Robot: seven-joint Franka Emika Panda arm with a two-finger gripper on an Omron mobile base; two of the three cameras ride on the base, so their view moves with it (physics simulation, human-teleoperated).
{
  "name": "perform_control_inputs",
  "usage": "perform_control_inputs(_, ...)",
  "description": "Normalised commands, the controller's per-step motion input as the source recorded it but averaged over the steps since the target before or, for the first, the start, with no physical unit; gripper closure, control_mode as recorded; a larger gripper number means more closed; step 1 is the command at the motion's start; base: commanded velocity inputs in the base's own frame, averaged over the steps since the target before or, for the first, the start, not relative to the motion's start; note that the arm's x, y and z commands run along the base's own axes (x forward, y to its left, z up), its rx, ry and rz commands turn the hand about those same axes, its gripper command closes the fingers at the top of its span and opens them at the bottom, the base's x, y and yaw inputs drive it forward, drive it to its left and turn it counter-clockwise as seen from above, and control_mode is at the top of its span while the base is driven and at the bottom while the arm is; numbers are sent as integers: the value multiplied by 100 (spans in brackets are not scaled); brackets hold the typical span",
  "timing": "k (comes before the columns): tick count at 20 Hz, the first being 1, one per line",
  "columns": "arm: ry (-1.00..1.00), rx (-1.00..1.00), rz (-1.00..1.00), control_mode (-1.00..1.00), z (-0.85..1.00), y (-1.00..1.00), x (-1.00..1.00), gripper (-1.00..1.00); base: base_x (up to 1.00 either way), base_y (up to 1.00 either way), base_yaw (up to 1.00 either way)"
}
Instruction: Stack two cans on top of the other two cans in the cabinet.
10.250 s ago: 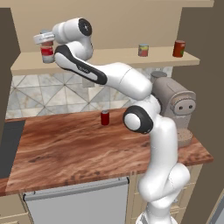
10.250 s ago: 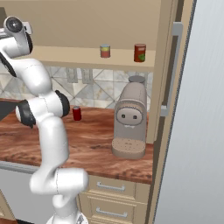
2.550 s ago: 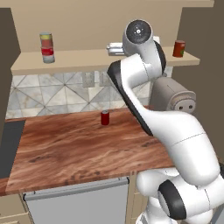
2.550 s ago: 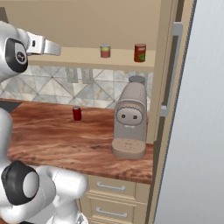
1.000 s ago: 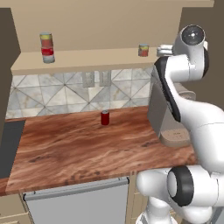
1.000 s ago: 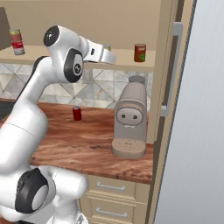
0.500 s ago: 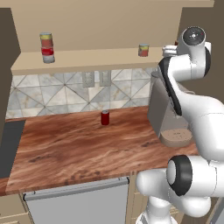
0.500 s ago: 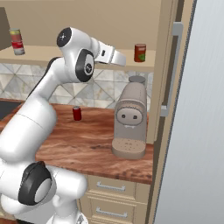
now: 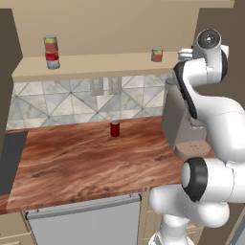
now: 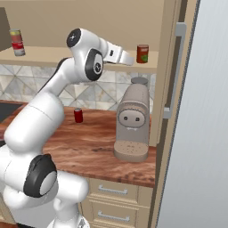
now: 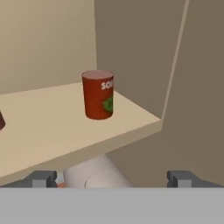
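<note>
Shelf board (image 11: 131, 120) bears orange-red can (image 11: 98, 94) near its corner; fingers (image 11: 43, 178) spread, empty.

White letters "SO", cut off at the edge, on the orange-red can (image 11: 98, 95).

Even, soft light all round, flat as rendered scenes go, no glare anywhere. The cabinet (image 9: 110, 64) back panel sits warm and evenly lit. Faint soft shadow under the shelf board onto the tiled backsplash (image 9: 72, 103). The hand view looks slightly blurred and low in detail; the orange-red can (image 11: 98, 94) carries gentle shading down its left side.
</note>
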Motion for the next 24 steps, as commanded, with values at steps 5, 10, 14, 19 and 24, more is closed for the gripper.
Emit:
perform_control_inputs(5, 0, 0, -4, -100, 0, -13, 26, -100, 0, 0, 0)
perform_control_inputs(10, 0, 0, -4, -100, 0, -12, 22, -100, 0, 0, 0)
perform_control_inputs(14, 0, 0, -2, -100, -4, -12, 19, -100, 0, 0, 0)
perform_control_inputs(19, 0, 0, 0, -100, -9, -10, 21, -100, 0, 0, 0)
perform_control_inputs(24, 0, 0, 0, -100, -8, -9, 20, -100, 0, 0, 0)
